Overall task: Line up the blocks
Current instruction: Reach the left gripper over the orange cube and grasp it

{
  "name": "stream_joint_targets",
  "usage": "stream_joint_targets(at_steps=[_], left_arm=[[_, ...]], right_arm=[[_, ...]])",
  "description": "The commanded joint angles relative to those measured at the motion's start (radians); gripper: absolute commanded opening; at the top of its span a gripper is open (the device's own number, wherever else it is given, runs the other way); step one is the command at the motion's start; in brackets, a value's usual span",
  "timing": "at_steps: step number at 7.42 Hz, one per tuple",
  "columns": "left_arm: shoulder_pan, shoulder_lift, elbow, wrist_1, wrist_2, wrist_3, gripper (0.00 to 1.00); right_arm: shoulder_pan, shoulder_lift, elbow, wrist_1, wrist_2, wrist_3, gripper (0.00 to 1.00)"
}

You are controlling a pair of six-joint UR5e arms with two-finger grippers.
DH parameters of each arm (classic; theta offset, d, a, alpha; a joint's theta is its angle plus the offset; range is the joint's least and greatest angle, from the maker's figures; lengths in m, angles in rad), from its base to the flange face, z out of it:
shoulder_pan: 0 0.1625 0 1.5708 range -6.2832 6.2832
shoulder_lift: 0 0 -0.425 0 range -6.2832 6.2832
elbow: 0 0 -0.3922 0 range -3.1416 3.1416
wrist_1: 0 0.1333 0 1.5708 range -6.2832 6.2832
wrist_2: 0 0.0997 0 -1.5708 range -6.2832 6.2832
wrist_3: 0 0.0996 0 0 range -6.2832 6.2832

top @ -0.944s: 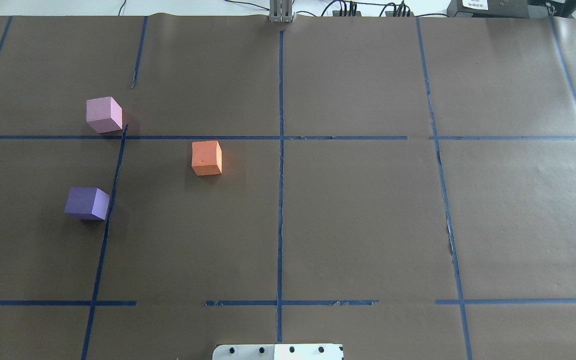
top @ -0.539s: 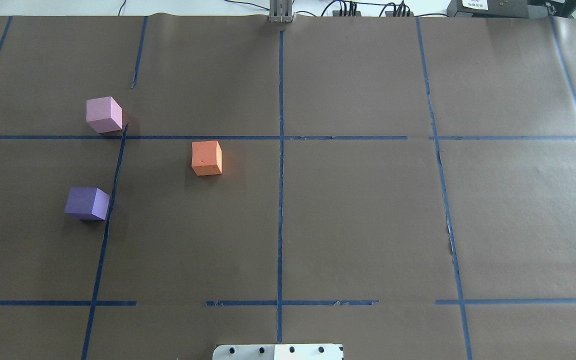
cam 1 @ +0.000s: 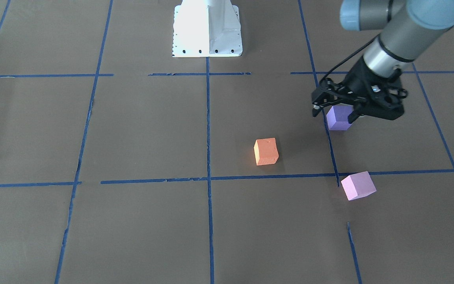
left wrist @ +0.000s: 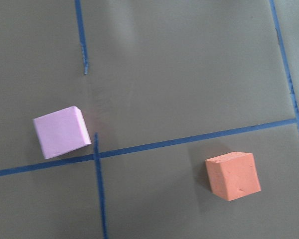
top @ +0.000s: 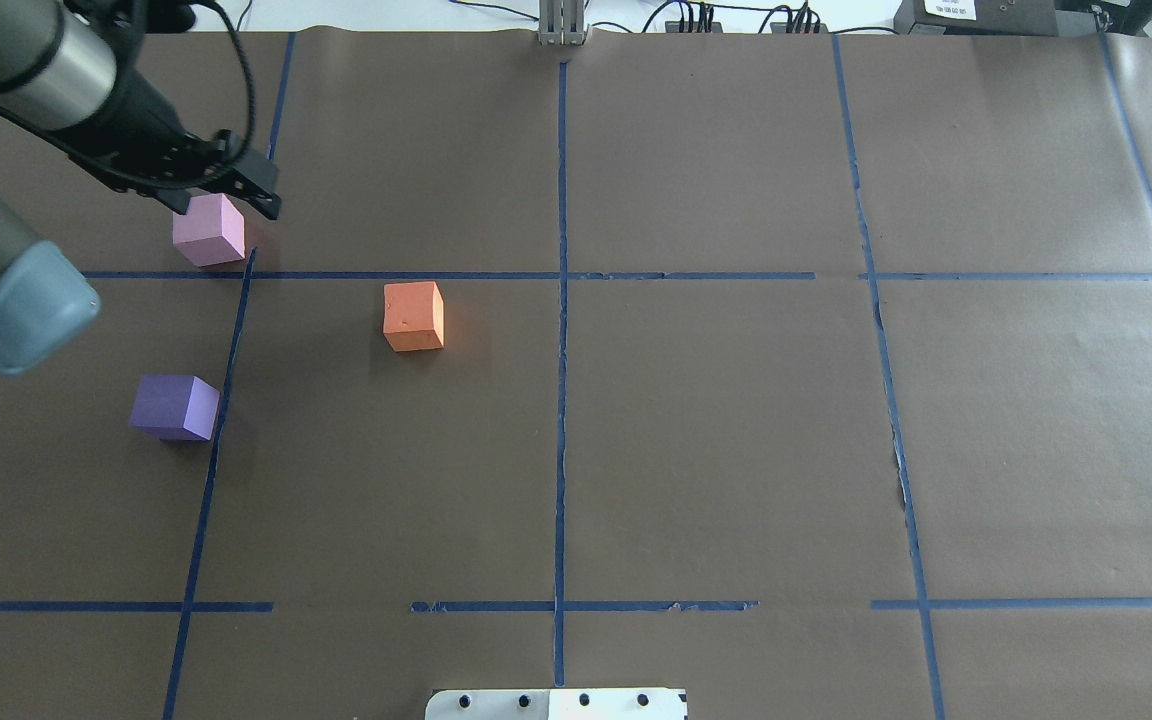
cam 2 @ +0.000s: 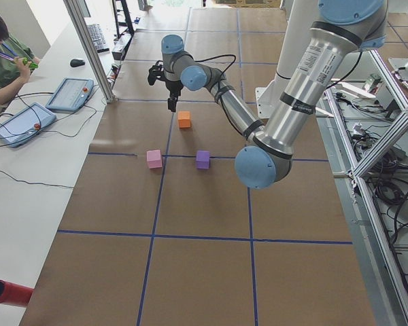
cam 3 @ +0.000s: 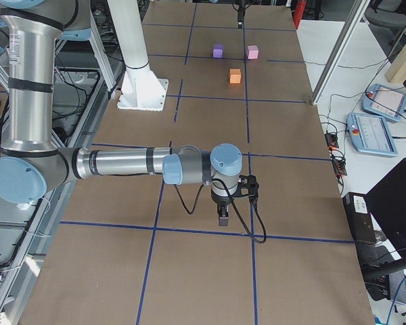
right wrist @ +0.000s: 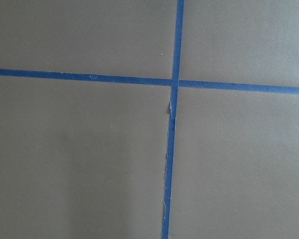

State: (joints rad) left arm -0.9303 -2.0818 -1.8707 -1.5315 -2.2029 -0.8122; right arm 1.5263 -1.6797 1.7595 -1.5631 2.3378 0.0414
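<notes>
Three blocks, all on the left half of the brown worktop (top: 716,420), none touching. Pink block (top: 208,230) near the left edge, toward the side far from the robot. Purple block (top: 174,407) near the left edge too, but closer to the robot's side. Orange block (top: 413,315) further in, toward the middle of the worktop. No straight line yet, more like a triangle.

Left gripper (cam 1: 333,112) up in the air over that same left part, not touching any block. Fingers (cam 1: 316,103) spread wide apart, holding nothing. Seen from its own camera, looking down: pink block and orange block below, well apart, with a strip of blue tape (left wrist: 189,139) running between them.

Right gripper (cam 3: 223,215) high over the worktop near the right end, well apart from all three blocks. Seen only from the side, so cannot tell if spread or pinched. Under it, just brown paper and crossing blue tape.
</notes>
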Motion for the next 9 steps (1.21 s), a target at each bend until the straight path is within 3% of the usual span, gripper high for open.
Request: stream_joint_targets(at_steps=[1,2,4,9], left_arm=[[0.091,-0.066,0.146,-0.107,0.084,-0.084,1.0],[0.15,-0.075,0.165,-0.127,0.122,-0.182,1.0],[0.16,-0.169,0.337,-0.131,0.132,-0.206,1.0],[0.212,-0.175,0.426,-0.188,0.132,-0.262,1.0]], right_arm=[[0.0,0.0,0.0,0.0,0.0,0.0,1.0],[0.0,0.0,0.0,0.0,0.002,0.0,1.0],[0.0,0.0,0.0,0.0,0.0,0.0,1.0],[0.0,0.0,0.0,0.0,0.0,0.0,1.0]])
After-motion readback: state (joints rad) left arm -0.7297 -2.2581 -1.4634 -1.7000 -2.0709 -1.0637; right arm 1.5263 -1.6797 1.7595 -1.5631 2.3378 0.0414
